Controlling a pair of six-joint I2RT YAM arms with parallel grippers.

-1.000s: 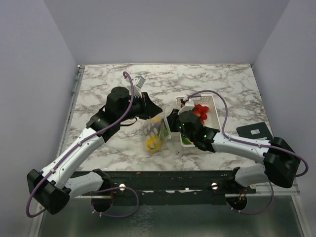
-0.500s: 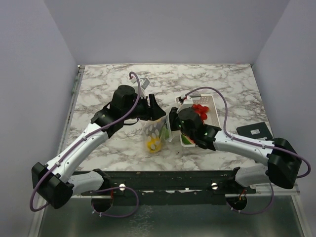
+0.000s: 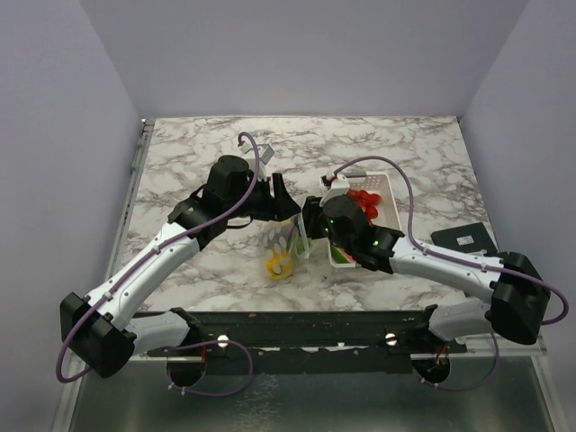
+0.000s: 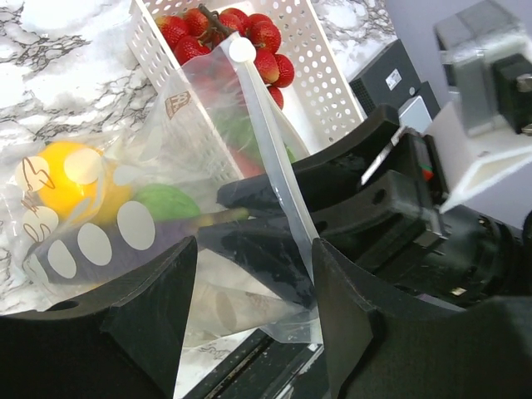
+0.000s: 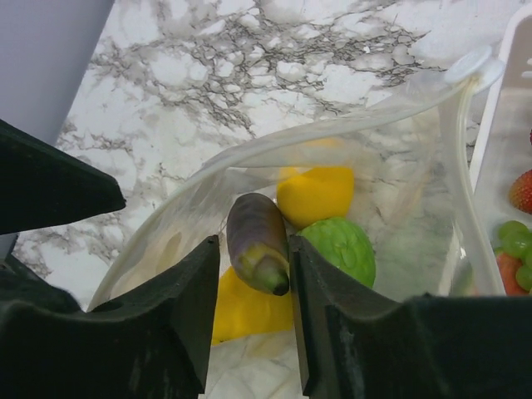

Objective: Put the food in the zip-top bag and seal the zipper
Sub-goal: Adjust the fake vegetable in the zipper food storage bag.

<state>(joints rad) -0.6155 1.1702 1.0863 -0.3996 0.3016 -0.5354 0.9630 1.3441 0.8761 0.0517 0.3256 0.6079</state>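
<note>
The clear zip-top bag stands with its mouth open between the two grippers. It holds a yellow pepper, an orange and a green piece. My right gripper reaches into the mouth and is opening at a purple eggplant, stem end between the jaws. My left gripper is open, its jaws wide apart around the bag's corner film. The zipper runs up from its right finger. Red strawberries and green grapes lie in the white basket.
The slotted basket stands right against the bag on its right side. A flat black object lies near the table's right edge. The two grippers are almost touching over the bag. Grey walls close in the table on three sides.
My left gripper has come down a little and turned over the bag's mouth. My right gripper has opened a little in the bag with the eggplant.
</note>
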